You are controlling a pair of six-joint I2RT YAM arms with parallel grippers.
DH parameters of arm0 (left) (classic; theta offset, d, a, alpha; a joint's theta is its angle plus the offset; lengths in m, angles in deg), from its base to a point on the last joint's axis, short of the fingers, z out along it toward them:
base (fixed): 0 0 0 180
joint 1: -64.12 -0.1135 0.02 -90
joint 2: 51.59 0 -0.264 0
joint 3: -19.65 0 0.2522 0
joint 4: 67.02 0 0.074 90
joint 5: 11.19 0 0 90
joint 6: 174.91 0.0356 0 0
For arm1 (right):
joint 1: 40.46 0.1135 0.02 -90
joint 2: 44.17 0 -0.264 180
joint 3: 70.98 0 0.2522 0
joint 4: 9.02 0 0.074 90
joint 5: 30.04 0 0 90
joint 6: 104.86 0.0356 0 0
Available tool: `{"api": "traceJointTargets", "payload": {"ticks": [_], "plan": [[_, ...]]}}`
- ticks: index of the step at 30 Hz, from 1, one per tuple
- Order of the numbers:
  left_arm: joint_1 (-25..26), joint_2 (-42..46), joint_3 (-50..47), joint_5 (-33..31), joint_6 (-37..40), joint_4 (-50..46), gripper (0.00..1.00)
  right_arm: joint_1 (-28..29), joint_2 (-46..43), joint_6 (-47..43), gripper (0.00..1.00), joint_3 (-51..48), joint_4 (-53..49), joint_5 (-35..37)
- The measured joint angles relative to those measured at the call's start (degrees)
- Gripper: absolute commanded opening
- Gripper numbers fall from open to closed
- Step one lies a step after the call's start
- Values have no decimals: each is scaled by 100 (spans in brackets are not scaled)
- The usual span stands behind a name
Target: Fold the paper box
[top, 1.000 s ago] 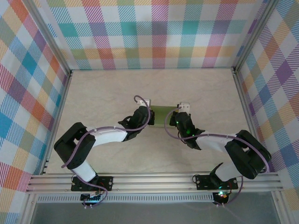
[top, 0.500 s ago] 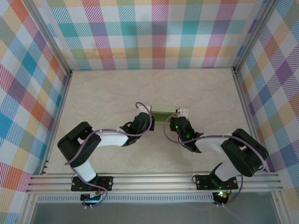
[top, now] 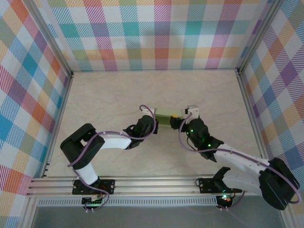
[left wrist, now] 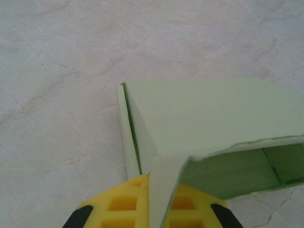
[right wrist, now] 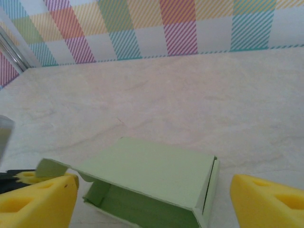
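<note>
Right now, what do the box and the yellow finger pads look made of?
Paper box: thin matte card, pale green; crisp creases and a slim bent flap edge. Yellow finger pads: probably matte moulded plastic or rubber, judging by their recessed cut-outs.

Matt card, stone-look top
The paper box [left wrist: 204,118] is thin, smooth, matt card; the tabletop [left wrist: 66,57] looks like dull veined stone; frame rails [top: 156,183] are metal.

Bright, even light with faint shadows; both wrist views look slightly soft up close.
</note>
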Motion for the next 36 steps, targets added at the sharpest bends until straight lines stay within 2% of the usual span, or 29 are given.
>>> {"api": "traceJointTargets", "payload": {"ticks": [3, 6, 10, 14, 17, 24, 31, 33, 36], "plan": [[0, -55, 0, 2, 20, 2, 0, -184, -175, 142, 86, 446, -748, -201], [0, -79, 0, 2, 39, 22, 0, -693, 153, 564, 86, 1270, -1552, -610], [2, -101, -7, 7, 94, 37, 20, -1325, 1069, 1158, 86, 2173, -2339, -1091], [2, -98, -70, 131, 190, 33, 31, -1626, 1912, 1668, 85, 2337, -2813, -1517], [4, -92, -162, 219, 243, 48, 38, -1764, 2409, 1950, 85, 2334, -2903, -1797], [184, 354, -592, 227, 533, 28, 70, -1832, 2986, 2277, 84, 2334, -2837, -2181], [306, 1821, -1320, 546, 732, -203, 95, -1832, 3084, 2282, 83, 2328, -2675, -2264], [297, 2291, -1322, 647, 710, -442, 98, -1832, 3106, 2234, 79, 2282, -2590, -2319], [162, 2682, -1010, 835, 498, -863, 98, -1832, 3121, 2050, 69, 2155, -2439, -2406]]}}
